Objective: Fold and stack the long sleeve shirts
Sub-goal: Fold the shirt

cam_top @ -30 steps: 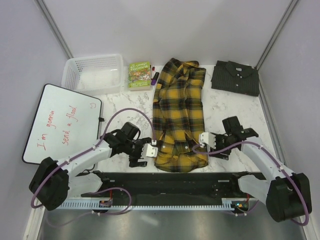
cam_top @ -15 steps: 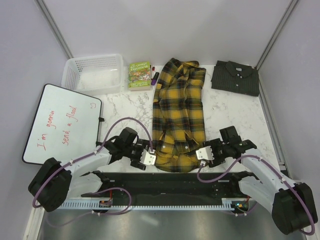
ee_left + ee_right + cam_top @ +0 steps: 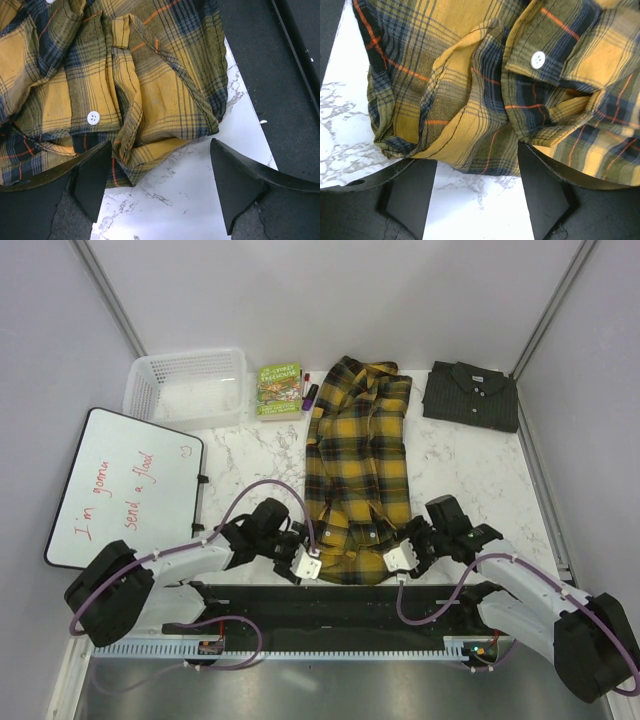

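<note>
The yellow-and-black plaid shirt (image 3: pixel 358 465) lies lengthwise down the middle of the marble table, folded narrow, collar at the far end. Its near hem (image 3: pixel 150 150) bunches in folds just ahead of my left gripper (image 3: pixel 309 562), which stands open at the hem's left corner with bare marble between its jaws. My right gripper (image 3: pixel 397 558) is open at the hem's right corner (image 3: pixel 470 145); its fingertips (image 3: pixel 542 185) sit at the cloth's edge, and cloth overlaps their tops. The dark charcoal shirt (image 3: pixel 471 395) lies folded at the far right.
A white plastic basket (image 3: pixel 187 387) stands at the far left, with a green book (image 3: pixel 279 389) and markers (image 3: pixel 309 392) beside it. A whiteboard (image 3: pixel 125 485) with red writing lies on the left. A black rail (image 3: pixel 330 605) runs along the near table edge.
Both grippers have moved inward, closing in from the shirt's sides onto the two corners of its near hem. The shirts have not moved.
</note>
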`<move>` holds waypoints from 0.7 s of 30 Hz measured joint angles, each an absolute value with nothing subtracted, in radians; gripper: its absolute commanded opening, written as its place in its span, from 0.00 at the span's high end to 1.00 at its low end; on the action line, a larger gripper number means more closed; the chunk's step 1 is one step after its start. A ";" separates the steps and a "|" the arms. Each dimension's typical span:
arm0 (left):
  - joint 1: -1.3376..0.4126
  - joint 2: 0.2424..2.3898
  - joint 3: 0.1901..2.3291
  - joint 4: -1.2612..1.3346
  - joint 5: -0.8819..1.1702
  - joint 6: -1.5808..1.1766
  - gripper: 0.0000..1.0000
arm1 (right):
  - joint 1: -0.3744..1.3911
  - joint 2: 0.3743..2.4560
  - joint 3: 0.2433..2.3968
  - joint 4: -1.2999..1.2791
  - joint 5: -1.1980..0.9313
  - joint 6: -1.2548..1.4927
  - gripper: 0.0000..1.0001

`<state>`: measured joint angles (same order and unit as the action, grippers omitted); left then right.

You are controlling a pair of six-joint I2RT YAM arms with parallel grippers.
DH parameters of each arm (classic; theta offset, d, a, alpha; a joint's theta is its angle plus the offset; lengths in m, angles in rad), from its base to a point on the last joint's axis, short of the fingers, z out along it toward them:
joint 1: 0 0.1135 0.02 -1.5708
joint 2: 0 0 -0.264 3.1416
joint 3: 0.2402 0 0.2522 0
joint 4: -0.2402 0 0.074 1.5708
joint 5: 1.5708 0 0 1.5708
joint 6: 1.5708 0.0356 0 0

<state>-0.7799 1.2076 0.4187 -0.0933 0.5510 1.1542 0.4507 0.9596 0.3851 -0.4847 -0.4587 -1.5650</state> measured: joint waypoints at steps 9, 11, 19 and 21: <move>-0.801 1.279 0.459 -0.095 0.546 1.180 0.56 | 0.495 0.992 0.364 -0.392 -0.457 -1.583 0.51; -0.807 1.291 0.463 -0.097 0.540 1.185 0.73 | 0.504 1.001 0.361 -0.377 -0.453 -1.573 0.66; -0.891 1.272 0.480 -0.157 0.482 1.140 0.98 | 0.553 0.895 0.336 -0.449 -0.433 -1.504 0.98; -0.935 1.212 0.480 -0.201 0.474 1.103 0.98 | 0.574 0.820 0.341 -0.521 -0.435 -1.470 1.00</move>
